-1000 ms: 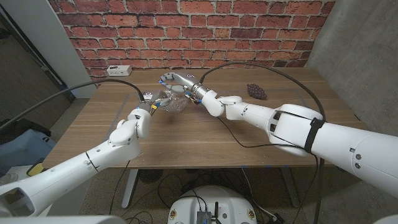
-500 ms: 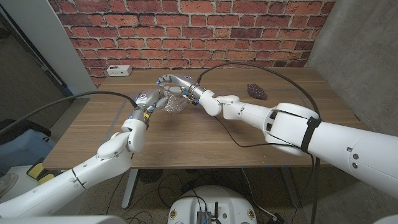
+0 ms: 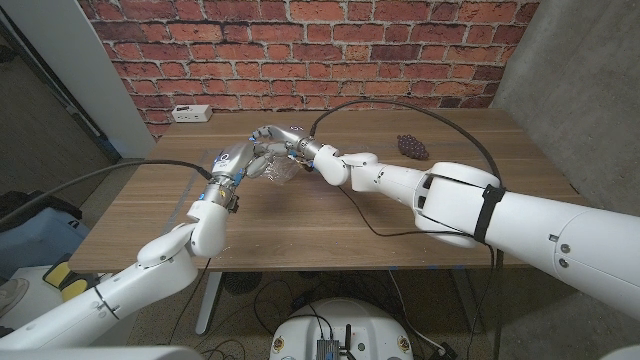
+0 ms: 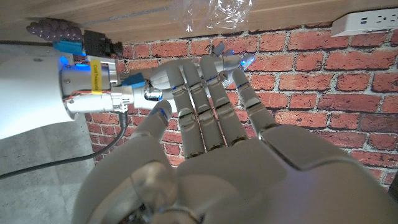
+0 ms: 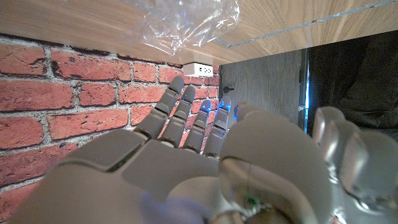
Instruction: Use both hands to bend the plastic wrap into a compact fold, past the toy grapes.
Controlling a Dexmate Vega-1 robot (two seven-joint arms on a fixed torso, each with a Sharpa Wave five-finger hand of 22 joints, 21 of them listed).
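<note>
The crumpled clear plastic wrap (image 3: 284, 171) lies on the wooden table (image 3: 330, 215), also seen in the left wrist view (image 4: 211, 12) and the right wrist view (image 5: 186, 25). My left hand (image 3: 240, 158) hovers just left of the wrap with its fingers (image 4: 205, 93) partly curled and nothing in them. My right hand (image 3: 281, 135) reaches in just beyond the wrap, fingers (image 5: 186, 118) extended and holding nothing. The two hands nearly meet above the wrap. The dark purple toy grapes (image 3: 412, 146) sit far to the right on the table, and show small in the left wrist view (image 4: 53, 28).
A white power strip (image 3: 188, 113) lies at the table's far left edge against the brick wall. Black cables arc over the table from both wrists. A grey panel stands at the right.
My left hand has moved away from me and to the left, rising beside the wrap and closing on the right hand. The right hand has shifted slightly left. The wrap stays put.
</note>
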